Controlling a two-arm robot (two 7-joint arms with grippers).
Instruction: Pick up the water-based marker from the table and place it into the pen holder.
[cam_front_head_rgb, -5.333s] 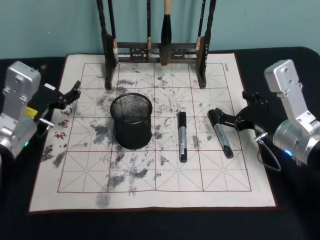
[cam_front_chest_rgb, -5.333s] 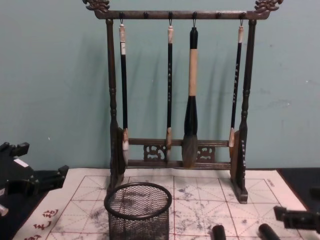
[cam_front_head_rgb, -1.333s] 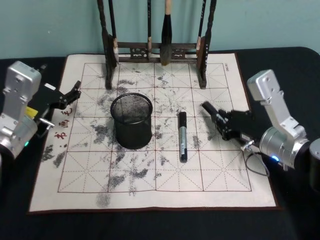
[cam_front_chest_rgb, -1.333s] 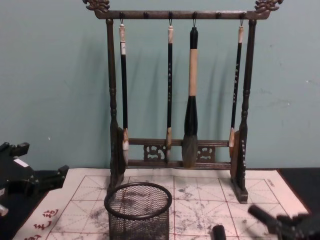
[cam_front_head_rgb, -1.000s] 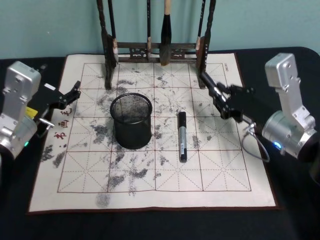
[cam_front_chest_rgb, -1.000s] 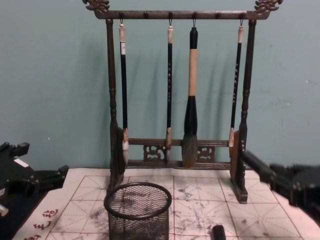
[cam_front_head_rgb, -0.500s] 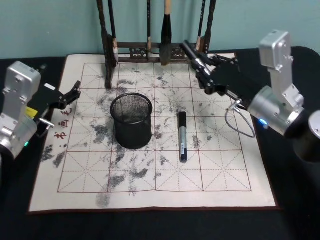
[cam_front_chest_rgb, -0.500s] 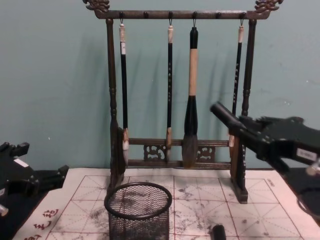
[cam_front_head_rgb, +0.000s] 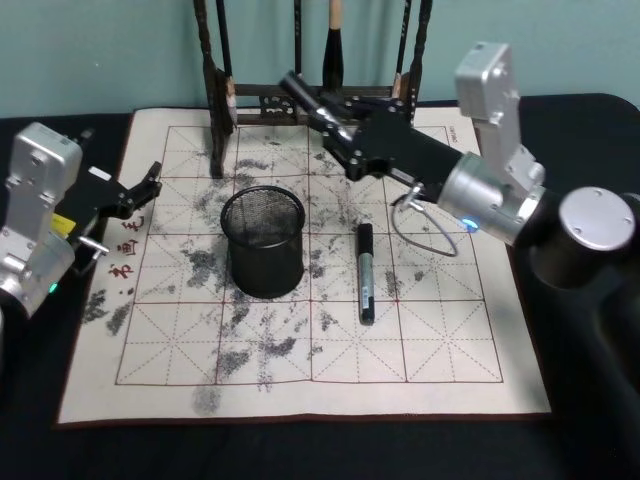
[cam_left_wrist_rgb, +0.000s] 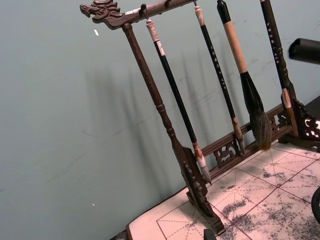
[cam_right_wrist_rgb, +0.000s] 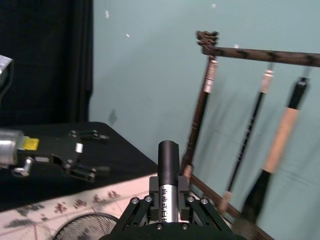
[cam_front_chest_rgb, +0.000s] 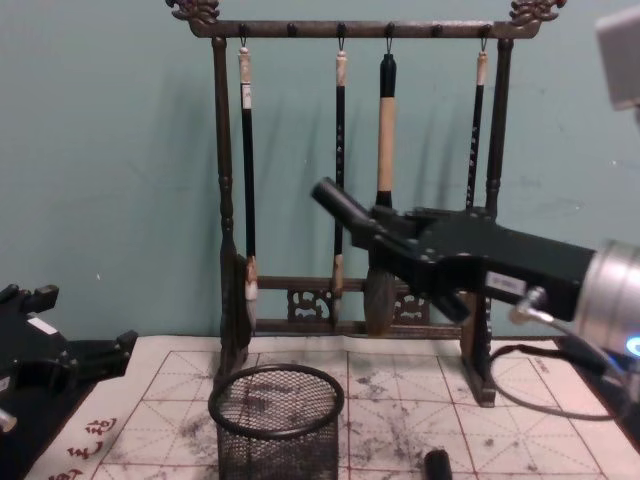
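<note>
My right gripper (cam_front_head_rgb: 347, 142) is shut on a black-and-silver water-based marker (cam_front_head_rgb: 312, 104) and holds it in the air, tilted, behind and to the right of the pen holder (cam_front_head_rgb: 263, 241). The chest view has the marker (cam_front_chest_rgb: 341, 206) in the gripper (cam_front_chest_rgb: 388, 236) well above the black mesh pen holder (cam_front_chest_rgb: 277, 421). From the right wrist, the marker (cam_right_wrist_rgb: 168, 171) sticks out between the fingers. A second marker (cam_front_head_rgb: 365, 272) lies on the mat to the right of the holder. My left gripper (cam_front_head_rgb: 141, 189) rests open at the mat's left edge.
A dark wooden brush rack (cam_front_chest_rgb: 224, 230) with several hanging brushes stands at the back of the white ink-stained mat (cam_front_head_rgb: 440, 370), just behind the raised marker. The mat lies on the black table (cam_front_head_rgb: 300, 450).
My right gripper has carried the marker left and higher, from in front of the rack's right post to a spot near the rack's middle, closer to the pen holder. The left arm is still.
</note>
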